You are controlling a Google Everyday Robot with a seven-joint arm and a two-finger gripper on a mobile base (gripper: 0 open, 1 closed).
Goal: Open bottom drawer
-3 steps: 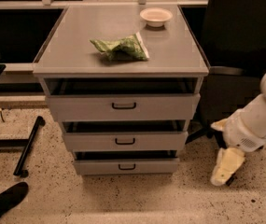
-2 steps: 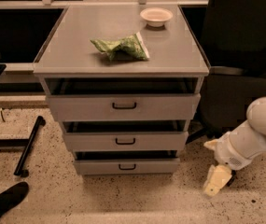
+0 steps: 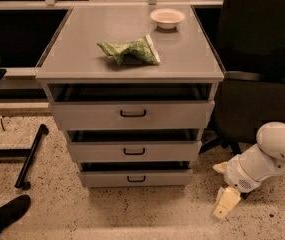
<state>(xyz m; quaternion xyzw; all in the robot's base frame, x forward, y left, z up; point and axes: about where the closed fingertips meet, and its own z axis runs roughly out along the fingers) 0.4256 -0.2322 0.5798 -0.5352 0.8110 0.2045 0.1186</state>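
Note:
A grey cabinet [image 3: 72, 59] with three drawers stands in the middle of the camera view. The bottom drawer [image 3: 102, 178] has the lowest, slimmest front panel and a small black bar handle [image 3: 136, 179]. Its front stands slightly out, with a dark gap above it. My gripper [image 3: 225, 204] hangs low at the right, on the end of a white arm [image 3: 272, 156], just above the speckled floor. It is to the right of the bottom drawer, about level with it and apart from it.
A green crumpled bag [image 3: 129, 50] and a small white bowl [image 3: 167, 17] sit on the cabinet top. A black office chair [image 3: 262, 74] stands right of the cabinet. A black stand leg [image 3: 29, 156] lies on the floor at left, a dark shoe [image 3: 2, 214] at bottom left.
The arm and gripper have dropped lower and moved left, closer to the cabinet's bottom right corner. The drawers and the things on top have not moved.

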